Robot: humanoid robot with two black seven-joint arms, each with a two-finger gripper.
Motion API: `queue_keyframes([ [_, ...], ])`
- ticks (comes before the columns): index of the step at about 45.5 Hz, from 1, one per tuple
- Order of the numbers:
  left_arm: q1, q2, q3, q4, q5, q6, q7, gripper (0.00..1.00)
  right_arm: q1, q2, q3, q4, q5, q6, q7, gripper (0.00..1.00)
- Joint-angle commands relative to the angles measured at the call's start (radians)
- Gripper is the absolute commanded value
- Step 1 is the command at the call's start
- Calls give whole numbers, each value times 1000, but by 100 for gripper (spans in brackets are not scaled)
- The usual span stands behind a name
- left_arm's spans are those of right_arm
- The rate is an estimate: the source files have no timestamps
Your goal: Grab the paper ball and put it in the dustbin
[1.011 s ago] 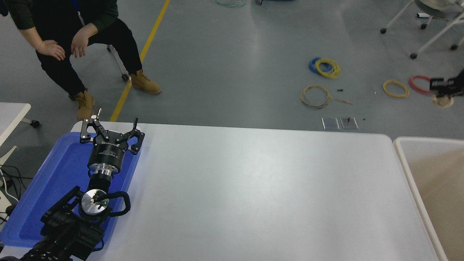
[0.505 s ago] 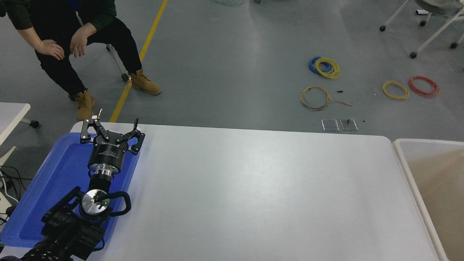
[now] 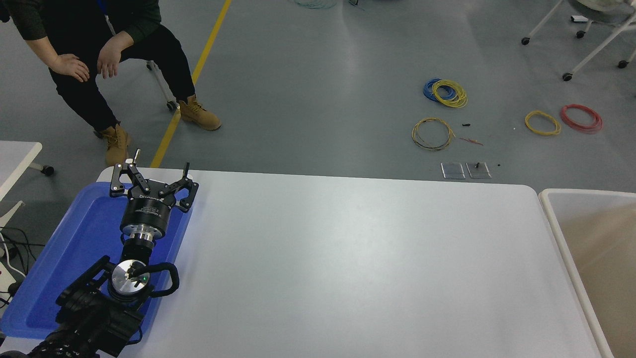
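Observation:
The dustbin [image 3: 550,219], with a thick white rim and beige inner walls, stands at the table's right end, cut off by the picture's edge. The paper ball is out of view. My left gripper [image 3: 155,170] is parked at the lower left over the blue tray [image 3: 54,268], its fingers spread open and empty. My right arm and its gripper are out of view.
A white table [image 3: 348,263] fills the foreground. A person [image 3: 99,54] sits beyond its far left corner, boots on the floor. Coils of wire [image 3: 444,93] lie on the floor past the far edge. Another white table's corner [image 3: 15,159] is at the left.
One second ago my right gripper held the paper ball at the right edge, above the dustbin's far side. It has since left the view with the ball. The left arm has not moved.

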Motion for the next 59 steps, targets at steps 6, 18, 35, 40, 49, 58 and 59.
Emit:
queue_keyframes([
  [6,0,0,0,0,0,-1,0,100,-143,120,131,-44,38,-55,1,0],
  [18,0,0,0,0,0,1,0,100,-166,162,131,-72,52,-57,3,0],
  [35,0,0,0,0,0,1,-2,100,-145,165,130,-78,52,-137,1,100],
  [40,0,-1,0,0,0,-1,0,100,-143,164,128,-75,52,-135,1,100],
  [49,0,0,0,0,0,-1,0,100,-114,157,130,-66,52,-123,1,100],
  [58,0,0,0,0,0,1,-2,100,-64,164,134,-54,54,-123,1,100],
  [59,0,0,0,0,0,1,0,100,-50,164,136,-48,54,-124,1,100],
])
